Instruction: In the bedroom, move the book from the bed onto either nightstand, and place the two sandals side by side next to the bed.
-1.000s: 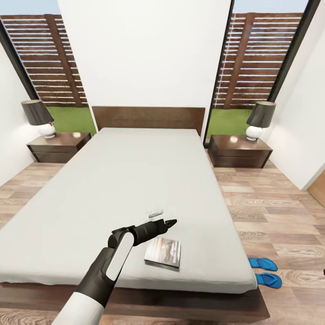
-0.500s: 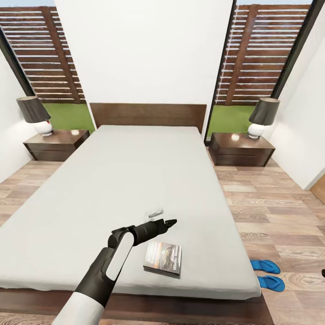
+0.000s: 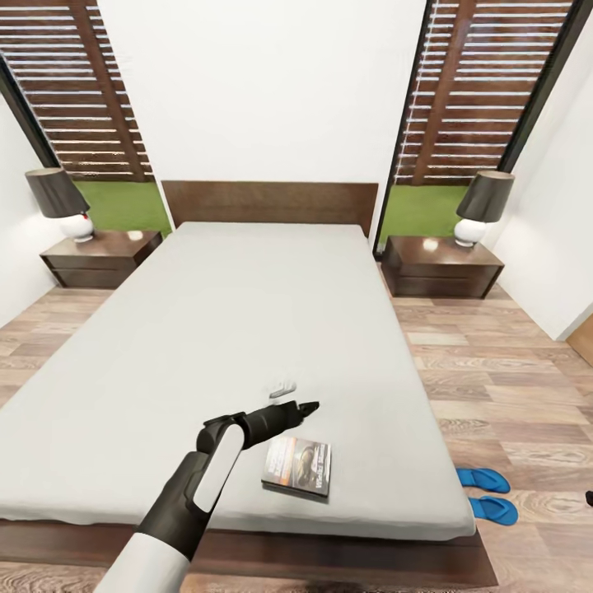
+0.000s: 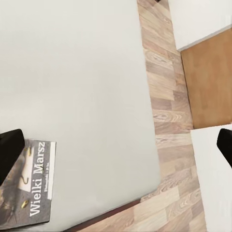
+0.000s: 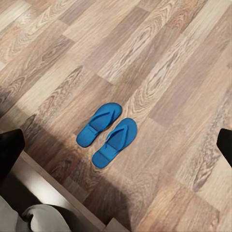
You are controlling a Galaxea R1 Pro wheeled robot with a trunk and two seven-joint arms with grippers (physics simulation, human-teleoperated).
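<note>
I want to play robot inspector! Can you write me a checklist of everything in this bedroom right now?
Surface: bed, plain grey mattress, dark wooden frame.
Job's things: book lying flat near the bed's foot; two sandals side by side on the floor beside the bed.
Clutter: nothing seen.
Hands: left hand over the mattress just beyond the book, fingers apart in its wrist view, holding nothing; right hand open above the sandals.
Cables: nothing seen.
Surroundings: nightstand on each side, each with a lamp; windows, wood floor.
</note>
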